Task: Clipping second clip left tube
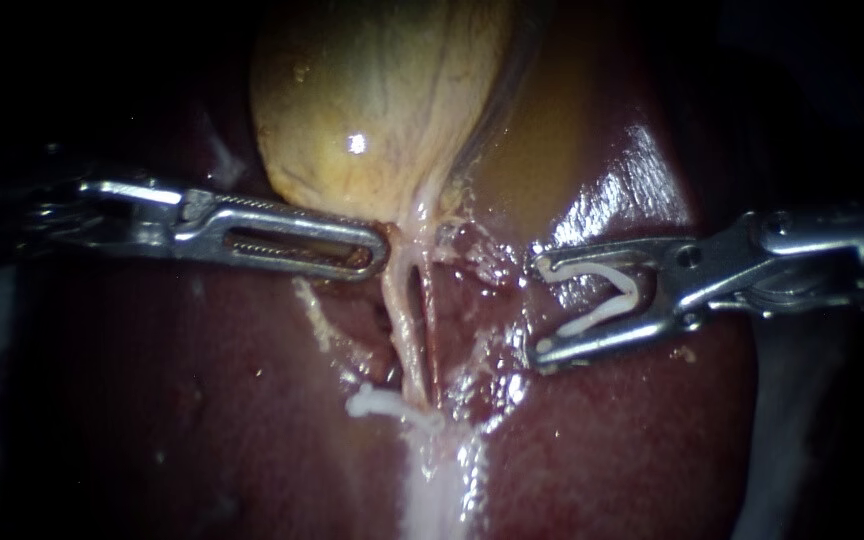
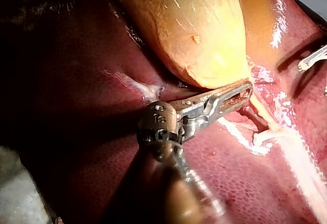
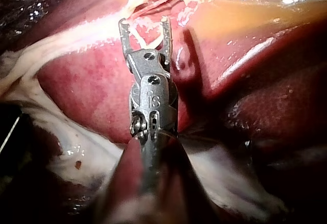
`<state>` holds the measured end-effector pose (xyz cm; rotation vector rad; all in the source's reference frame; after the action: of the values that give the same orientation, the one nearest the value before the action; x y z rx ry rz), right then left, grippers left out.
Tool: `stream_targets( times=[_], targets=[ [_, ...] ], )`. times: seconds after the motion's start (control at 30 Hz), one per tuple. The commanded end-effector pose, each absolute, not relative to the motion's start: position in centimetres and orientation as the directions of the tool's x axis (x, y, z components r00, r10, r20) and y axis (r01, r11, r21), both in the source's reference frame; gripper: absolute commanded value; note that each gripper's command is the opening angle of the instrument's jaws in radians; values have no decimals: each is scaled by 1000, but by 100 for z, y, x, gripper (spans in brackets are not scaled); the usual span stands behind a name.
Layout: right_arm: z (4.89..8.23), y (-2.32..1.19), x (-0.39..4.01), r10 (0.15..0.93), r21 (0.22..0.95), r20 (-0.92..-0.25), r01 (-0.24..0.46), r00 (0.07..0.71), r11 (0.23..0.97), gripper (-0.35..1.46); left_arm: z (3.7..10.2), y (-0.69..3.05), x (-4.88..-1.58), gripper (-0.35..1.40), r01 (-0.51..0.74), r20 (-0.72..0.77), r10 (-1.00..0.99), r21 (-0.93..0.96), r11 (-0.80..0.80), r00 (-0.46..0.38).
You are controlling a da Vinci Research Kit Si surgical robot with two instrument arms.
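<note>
Two metal jaws of my right instrument [image 1: 537, 308] stand wide apart, each pressing on one leg of the white V-shaped plastic clip [image 1: 582, 267] held between them. The clip's open mouth faces the pale left tube [image 1: 402, 305], near it but not touching, above the wet dark red liver [image 1: 202, 400]. Beyond that tube, my left instrument [image 1: 380, 250] has its slotted jaws laid together, tips against pale tissue at the neck of the yellow gallbladder [image 1: 372, 100]. Lower on the tube a small white seated clip [image 1: 377, 403] lies crosswise. My right wrist view shows both spread jaws from behind; my left wrist view barely catches that instrument.
</note>
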<state>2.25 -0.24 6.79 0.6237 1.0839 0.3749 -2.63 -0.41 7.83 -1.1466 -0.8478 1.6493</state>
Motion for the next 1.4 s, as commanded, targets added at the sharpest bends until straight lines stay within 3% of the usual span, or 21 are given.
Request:
stream_targets(
  times=[0.03,0.37,0.73,1.4],
  targets=[
    [679,-24,225,570,637,-700,16,431,771,50,780,-41,-261,-35,-298,-306,942,-894,-335,-138],
    [678,-25,227,570,637,-700,15,431,771,50,736,-44,-246,-35,-289,-293,946,-901,-322,-140],
    [680,-28,236,571,635,-701,10,428,772,50,708,-57,-253,-35,-287,-292,947,-903,-320,-138],
    [724,-84,316,575,655,-694,49,434,754,50,719,-50,-252,-35,-285,-292,946,-903,-321,-140]
  ],
)
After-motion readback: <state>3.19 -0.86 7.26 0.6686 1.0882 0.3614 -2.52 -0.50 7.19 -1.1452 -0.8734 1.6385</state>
